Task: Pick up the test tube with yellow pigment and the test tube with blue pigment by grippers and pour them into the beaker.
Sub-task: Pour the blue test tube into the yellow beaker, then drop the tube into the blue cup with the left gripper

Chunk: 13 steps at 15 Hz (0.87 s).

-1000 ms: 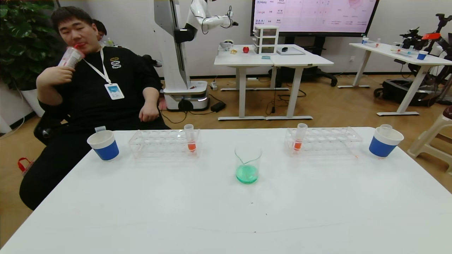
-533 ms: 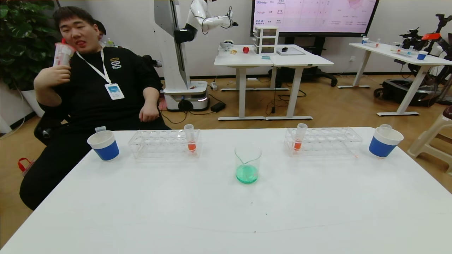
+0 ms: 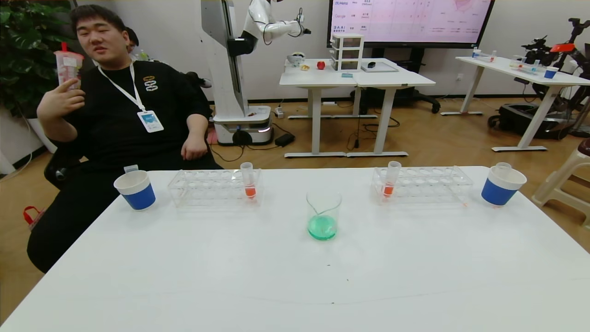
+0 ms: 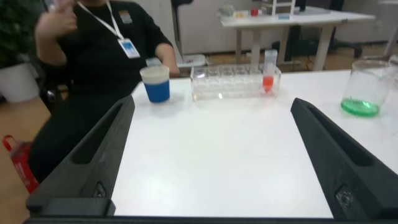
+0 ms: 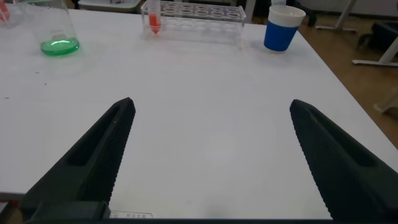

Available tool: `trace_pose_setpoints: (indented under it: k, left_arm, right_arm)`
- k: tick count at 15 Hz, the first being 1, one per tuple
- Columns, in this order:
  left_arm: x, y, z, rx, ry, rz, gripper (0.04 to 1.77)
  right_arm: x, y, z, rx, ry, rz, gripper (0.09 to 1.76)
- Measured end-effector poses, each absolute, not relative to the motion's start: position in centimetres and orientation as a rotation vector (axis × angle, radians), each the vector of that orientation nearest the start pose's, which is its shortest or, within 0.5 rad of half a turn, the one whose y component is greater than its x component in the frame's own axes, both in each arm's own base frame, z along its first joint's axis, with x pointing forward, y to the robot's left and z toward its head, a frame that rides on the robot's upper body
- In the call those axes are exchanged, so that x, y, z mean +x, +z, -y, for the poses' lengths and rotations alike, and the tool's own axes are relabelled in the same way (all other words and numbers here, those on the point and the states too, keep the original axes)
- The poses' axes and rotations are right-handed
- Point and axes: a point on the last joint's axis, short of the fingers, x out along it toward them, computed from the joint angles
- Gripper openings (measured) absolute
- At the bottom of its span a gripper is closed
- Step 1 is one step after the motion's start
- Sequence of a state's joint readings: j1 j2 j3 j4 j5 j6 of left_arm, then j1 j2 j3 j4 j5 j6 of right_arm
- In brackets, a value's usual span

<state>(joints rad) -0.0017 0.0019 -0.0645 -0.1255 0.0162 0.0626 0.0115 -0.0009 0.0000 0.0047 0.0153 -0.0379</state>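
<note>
The clear glass beaker stands at the table's middle with green liquid in its bottom; it also shows in the left wrist view and the right wrist view. No tube with yellow or blue liquid is in view. A clear tube top sticks out of the left paper cup and of the right paper cup; their contents are hidden. My left gripper and right gripper are open and empty over bare table near its front. Neither shows in the head view.
Two clear racks, the left rack and the right rack, stand at the back, each holding one tube with orange-red liquid. A seated person is behind the table's far left corner.
The person has lowered a drink cup from his face and sat up. Nothing on the table has moved.
</note>
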Motion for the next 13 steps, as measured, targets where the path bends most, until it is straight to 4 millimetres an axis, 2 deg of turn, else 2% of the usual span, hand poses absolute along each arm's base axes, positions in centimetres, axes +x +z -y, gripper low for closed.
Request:
trace_pose_setpoints:
  k: [2, 13]
  left_arm:
    - [-2.4, 7.9, 0.0, 0.05, -0.011, 0.01, 1.75]
    - [-2.3, 7.5, 0.0, 0.0, -0.003, -0.002, 1.75]
  right_arm:
    - [-2.3, 7.5, 0.0, -0.038, 0.027, -0.003, 1.74]
    - [-2.3, 7.5, 0.0, -0.044, 0.032, -0.005, 1.74]
